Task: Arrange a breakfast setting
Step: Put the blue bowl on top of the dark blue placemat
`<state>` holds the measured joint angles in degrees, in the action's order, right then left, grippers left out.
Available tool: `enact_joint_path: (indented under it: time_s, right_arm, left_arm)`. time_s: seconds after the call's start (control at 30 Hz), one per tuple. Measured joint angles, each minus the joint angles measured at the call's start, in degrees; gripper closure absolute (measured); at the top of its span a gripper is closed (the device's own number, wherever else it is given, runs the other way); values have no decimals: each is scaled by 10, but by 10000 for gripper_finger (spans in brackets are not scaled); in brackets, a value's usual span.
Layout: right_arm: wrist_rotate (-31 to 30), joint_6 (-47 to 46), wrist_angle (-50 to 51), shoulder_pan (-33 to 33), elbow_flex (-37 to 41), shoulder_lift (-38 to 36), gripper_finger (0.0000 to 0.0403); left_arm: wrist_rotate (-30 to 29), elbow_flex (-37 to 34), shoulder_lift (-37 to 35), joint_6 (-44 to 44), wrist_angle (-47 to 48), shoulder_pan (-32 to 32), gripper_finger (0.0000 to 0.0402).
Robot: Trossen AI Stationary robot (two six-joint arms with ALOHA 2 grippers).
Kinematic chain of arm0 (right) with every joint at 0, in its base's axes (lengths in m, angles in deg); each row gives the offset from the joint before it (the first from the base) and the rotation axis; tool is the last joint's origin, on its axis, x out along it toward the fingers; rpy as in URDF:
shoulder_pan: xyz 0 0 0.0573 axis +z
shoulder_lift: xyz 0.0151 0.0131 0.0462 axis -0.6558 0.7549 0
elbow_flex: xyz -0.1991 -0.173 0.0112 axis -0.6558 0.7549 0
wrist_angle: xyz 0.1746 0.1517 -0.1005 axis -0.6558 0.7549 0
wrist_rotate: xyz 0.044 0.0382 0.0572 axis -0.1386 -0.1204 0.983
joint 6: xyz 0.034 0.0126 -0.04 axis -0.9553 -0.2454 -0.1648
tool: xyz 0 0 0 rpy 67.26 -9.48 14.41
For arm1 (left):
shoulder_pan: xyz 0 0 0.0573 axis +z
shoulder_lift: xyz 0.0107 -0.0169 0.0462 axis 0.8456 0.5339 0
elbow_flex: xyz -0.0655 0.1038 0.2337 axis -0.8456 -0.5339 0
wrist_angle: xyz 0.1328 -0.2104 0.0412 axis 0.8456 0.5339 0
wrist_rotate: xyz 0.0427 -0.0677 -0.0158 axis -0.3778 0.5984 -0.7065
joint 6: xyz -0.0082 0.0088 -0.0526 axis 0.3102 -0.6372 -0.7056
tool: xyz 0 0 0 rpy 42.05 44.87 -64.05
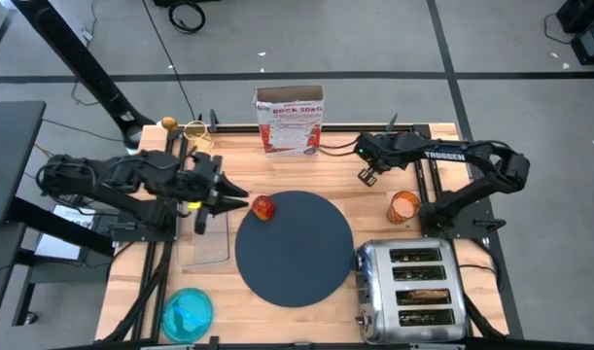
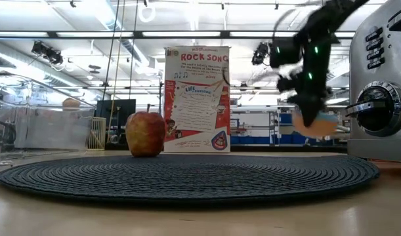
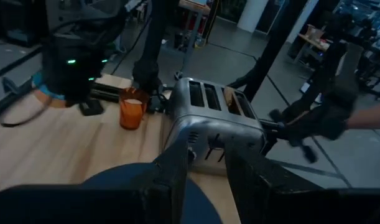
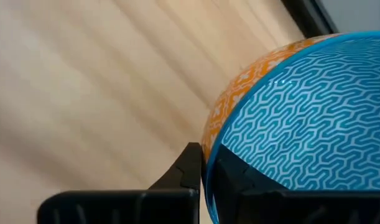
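The red-orange apple [image 1: 263,207] stands on the far left part of the dark-grey round mat [image 1: 295,248]. Just left of the apple, my left gripper [image 1: 240,199] is open and holds nothing; its fingers [image 3: 177,180] show a bare gap. At the far right of the table my right gripper [image 1: 367,177] is shut on the small blue bowl [image 4: 301,112], orange on the outside. The bowl [image 2: 316,123] hangs above the table. The orange cup [image 1: 404,206] stands right of the mat. The teal plate [image 1: 188,313] lies at the near left corner. A toast slice [image 3: 230,99] stands in a toaster slot. My right gripper pinches the bowl's rim [image 4: 209,149], with one finger [image 4: 190,168] on the orange outer wall and the other [image 4: 239,177] inside on the blue pattern. The fingers slant down from above. The bowl is lifted clear of the table and hangs tilted below the fingers.
A chrome toaster [image 1: 413,292] stands at the near right, close to the mat's edge. A cereal box [image 1: 290,122] stands upright at the far edge. A clear tray [image 1: 204,238] lies left of the mat, under my left arm. Bare wood shows between box and mat.
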<state>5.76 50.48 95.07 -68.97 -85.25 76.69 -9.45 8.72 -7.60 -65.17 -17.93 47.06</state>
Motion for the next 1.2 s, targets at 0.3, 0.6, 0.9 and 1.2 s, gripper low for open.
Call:
enact_joint_path:
  time_s: [0.3,0.6,0.9,1.2]
  right_arm:
    - [126,-1,-6,210,-120,5,383]
    - [143,-100,-118,401,-186,123,383]
    - [189,23,-85,442,-337,300,383]
    - [199,132,-20,432,-432,409,383]
  left_arm:
    - [-3,0,-48,25,73,-3,287]
    - [-5,1,-89,47,147,-18,287]
    - [-5,1,-93,61,162,-17,287]
    - [-6,1,-93,86,165,-17,287]
